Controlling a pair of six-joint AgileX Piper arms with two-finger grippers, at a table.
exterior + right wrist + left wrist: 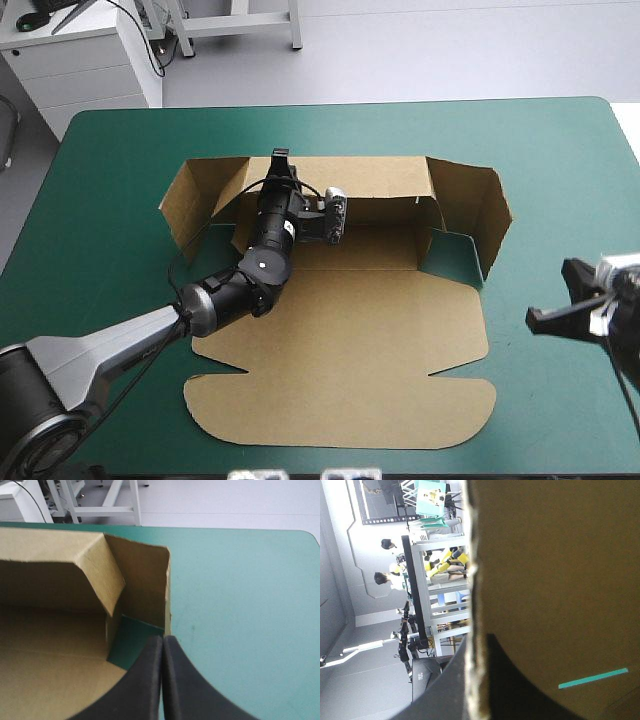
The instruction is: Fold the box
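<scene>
The left gripper (281, 160) is seen clamped on the top edge of the far wall (370, 180) of the box (350, 340), toward the 9 o'clock end of that wall. In the left wrist view the brown board edge is caught between the two black fingers (512, 685), which are all but together on it. From this grip it is judged that the wall is being kept upright. At each end of the wall a flap is raised as well, the left flap (190, 205) at 9 o'clock and the right flap (480, 215) at 3 o'clock, but both are splayed outward and neither is tucked. Toward 6 o'clock the floor of the box and the large near panel (340, 410), with its rounded corners, are lying flat on the teal-green cover (120, 150); the box is placed about the middle of the table. The task is therefore judged to be at an early stage: one long wall is up, while the side walls are not yet formed and tucked and the near part is not yet lifted. The right gripper (163, 645) is found at 3 o'clock of the box and, in the high view, apart from it. Its fingers are pressed together into one pointed arch, nothing is held between them, and the tip is directed toward the lower corner of the right flap.
</scene>
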